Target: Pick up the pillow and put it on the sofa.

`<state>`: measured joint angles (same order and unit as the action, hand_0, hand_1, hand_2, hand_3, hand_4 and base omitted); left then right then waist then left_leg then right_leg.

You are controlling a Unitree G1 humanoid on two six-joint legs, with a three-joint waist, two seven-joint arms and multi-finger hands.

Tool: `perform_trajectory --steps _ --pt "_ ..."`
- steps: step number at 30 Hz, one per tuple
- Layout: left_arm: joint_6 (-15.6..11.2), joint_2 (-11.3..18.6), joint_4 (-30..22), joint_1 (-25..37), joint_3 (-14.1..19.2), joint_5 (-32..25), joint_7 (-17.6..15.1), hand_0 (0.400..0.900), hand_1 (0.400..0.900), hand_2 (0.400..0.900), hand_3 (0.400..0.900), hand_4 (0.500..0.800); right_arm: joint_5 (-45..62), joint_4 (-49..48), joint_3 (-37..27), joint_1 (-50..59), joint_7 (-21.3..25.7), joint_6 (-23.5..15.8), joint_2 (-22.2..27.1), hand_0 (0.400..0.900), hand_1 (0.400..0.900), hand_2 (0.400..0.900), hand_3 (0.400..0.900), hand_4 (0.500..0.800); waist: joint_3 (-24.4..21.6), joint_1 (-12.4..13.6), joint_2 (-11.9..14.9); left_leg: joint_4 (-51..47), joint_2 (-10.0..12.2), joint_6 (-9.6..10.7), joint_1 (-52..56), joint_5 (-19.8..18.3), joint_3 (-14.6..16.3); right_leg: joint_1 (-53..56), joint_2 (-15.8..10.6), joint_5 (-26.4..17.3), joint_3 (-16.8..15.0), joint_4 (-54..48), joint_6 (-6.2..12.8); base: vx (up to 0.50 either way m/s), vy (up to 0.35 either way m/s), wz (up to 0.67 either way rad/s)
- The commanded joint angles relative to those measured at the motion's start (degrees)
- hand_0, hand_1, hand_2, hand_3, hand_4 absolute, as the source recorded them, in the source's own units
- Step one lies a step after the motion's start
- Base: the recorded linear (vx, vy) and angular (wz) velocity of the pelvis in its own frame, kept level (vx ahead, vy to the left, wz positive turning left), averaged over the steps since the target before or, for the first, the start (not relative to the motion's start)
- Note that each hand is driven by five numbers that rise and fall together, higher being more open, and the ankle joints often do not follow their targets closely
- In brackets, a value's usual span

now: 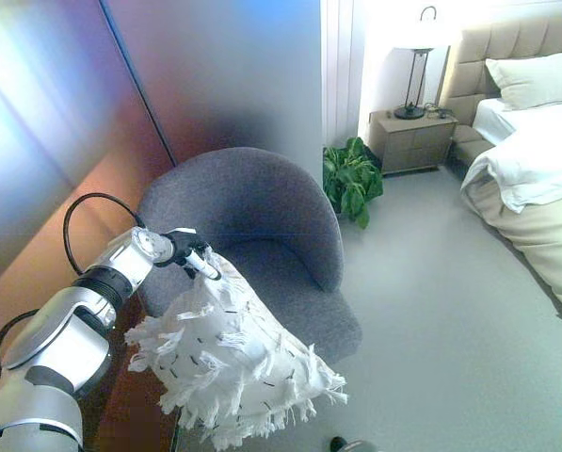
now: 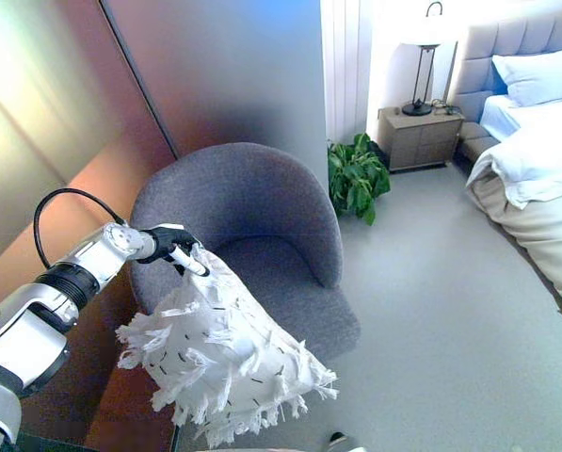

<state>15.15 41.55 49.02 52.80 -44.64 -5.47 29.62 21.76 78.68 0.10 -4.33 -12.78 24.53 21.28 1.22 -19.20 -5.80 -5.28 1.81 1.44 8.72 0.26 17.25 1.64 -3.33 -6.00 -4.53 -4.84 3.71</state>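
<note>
- Risk first: fringed white pillow held by one top corner only; weight hangs down and out, so a slip from that small pinch looks likely on any fast swing.
- Second risk: pillow bulk sits over the front left edge of the grey tub armchair, not over the seat; released here, probably slides off to the floor at 6 o'clock.
- Third: fringe could snag on the chair's arm rim during the move to 1 o'clock toward the seat centre.
- Left robot hand: fingers curled, pinching the pillow's upper corner, white tips pressed into the fabric.
- Left arm comes in from 8 o'clock, forearm extended toward 2 o'clock, wrist tilted steeply downward, hand above the chair's left arm rim.
- Right robot hand: not visible in either view.
- Pillow position: airborne, dangling at 5 o'clock from the hand, lower fringe below seat height, overlapping the seat's front left corner in view; contact with the seat can't be told.
- Potted plant, nightstand and bed well apart at 1–2 o'clock, no collision concern.
</note>
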Motion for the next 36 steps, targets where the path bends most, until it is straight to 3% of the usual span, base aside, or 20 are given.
perform_trajectory --steps 1,12,15,23,27,32,36 --pt "0.0 1.9 2.7 13.6 7.1 -1.5 -3.0 0.900 0.900 0.900 0.900 0.800 -1.4 2.0 1.4 -1.2 -0.3 0.6 2.1 0.900 0.900 0.900 0.900 0.800 -1.6 -0.3 -2.0 2.6 -2.9 -0.4 0.2 -3.6 -0.4 0.0 2.6 1.9 1.8 1.1 4.97 0.01 0.015 0.04" --pt "-0.1 2.0 1.7 10.8 8.8 -2.0 -2.7 0.900 0.900 0.900 0.900 0.800 -1.8 1.8 2.8 -1.0 -0.6 0.0 1.1 0.900 0.900 0.900 0.900 0.800 -1.8 1.2 -1.5 2.5 -3.0 -0.6 0.3 -3.4 -1.1 0.8 2.6 2.1 2.9 0.7 4.72 0.00 0.001 0.01" --pt "-1.2 1.9 1.5 10.2 9.7 -4.1 -3.2 0.900 0.900 0.900 0.900 0.800 -2.0 1.6 3.3 -0.9 -0.7 -0.2 0.8 0.900 0.900 0.900 0.900 0.800 -1.8 1.6 -1.3 2.4 -2.9 -0.5 0.4 -3.4 -1.3 1.0 2.6 2.2 3.2 0.6 4.70 -0.03 0.006 0.01" --pt "-5.4 1.1 -1.4 4.9 12.6 -12.5 0.5 0.900 0.900 0.900 0.900 0.800 -2.8 0.8 4.1 -0.5 -1.1 -2.0 -0.2 0.900 0.900 0.900 0.900 0.800 -2.0 3.4 0.0 2.0 -2.4 -0.4 0.3 -2.9 -2.2 1.3 2.8 2.2 4.2 0.5 4.21 -0.08 0.017 0.04" --pt "-7.2 -1.8 -4.7 -4.5 16.0 -15.7 0.2 0.900 0.900 0.900 0.900 0.800 -3.6 -0.1 4.2 -0.3 -1.3 -3.6 -0.7 0.900 0.900 0.900 0.900 0.800 -1.7 5.0 1.3 1.6 -2.4 -0.6 0.3 -2.6 -3.4 1.7 2.9 2.3 4.8 0.5 3.69 -0.09 0.015 0.05" --pt "-11.1 -7.6 -7.2 -20.1 19.4 -15.2 -0.8 0.900 0.900 0.900 0.900 0.800 -4.4 -1.5 4.9 0.1 -1.3 -5.4 -1.9 0.900 0.900 0.900 0.900 0.800 -1.2 7.5 2.8 1.5 -2.5 -1.1 0.1 -2.4 -5.2 2.2 2.9 2.5 5.5 0.6 3.23 -0.10 0.032 0.03" --pt "-12.7 -12.0 -8.0 -29.4 21.0 -14.8 -1.7 0.900 0.900 0.900 0.900 0.800 -4.1 -2.2 5.8 1.0 -0.7 -5.9 -2.7 0.900 0.900 0.900 0.900 0.800 -0.7 9.5 3.7 1.4 -2.7 -1.5 -0.3 -2.2 -6.5 2.5 3.0 2.7 6.2 0.7 2.86 -0.08 0.032 0.05"
